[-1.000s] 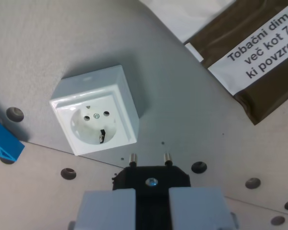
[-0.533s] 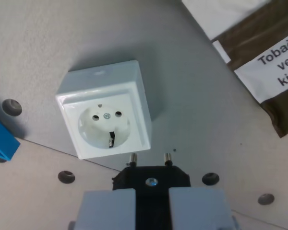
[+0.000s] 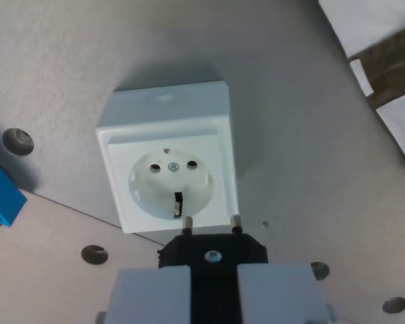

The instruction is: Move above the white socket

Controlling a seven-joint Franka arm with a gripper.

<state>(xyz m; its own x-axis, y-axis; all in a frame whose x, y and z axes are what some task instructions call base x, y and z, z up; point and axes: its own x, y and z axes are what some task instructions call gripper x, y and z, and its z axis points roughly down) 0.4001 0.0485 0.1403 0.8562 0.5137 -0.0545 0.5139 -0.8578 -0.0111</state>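
The white socket [image 3: 169,158] is a square box on the grey table, in the middle of the wrist view, with a round recess, two pin holes and a centre screw facing up. My gripper [image 3: 212,290] fills the bottom centre, its two grey fingers [image 3: 152,295] shut on a black plug [image 3: 212,251]. The plug's two metal pins [image 3: 187,223] point up the picture and their tips overlap the socket's near edge, slightly toward the wrist view's right of the recess.
A blue plastic piece [image 3: 0,196] lies at the wrist view's left edge. A brown and white printed packet [image 3: 385,61] occupies the upper right corner. The light board below has several round holes [image 3: 94,254].
The camera has moved, so the socket sits lower, more central and larger in the picture. The pins, earlier short of the socket, now reach its near edge. The packet now appears nearer the right edge.
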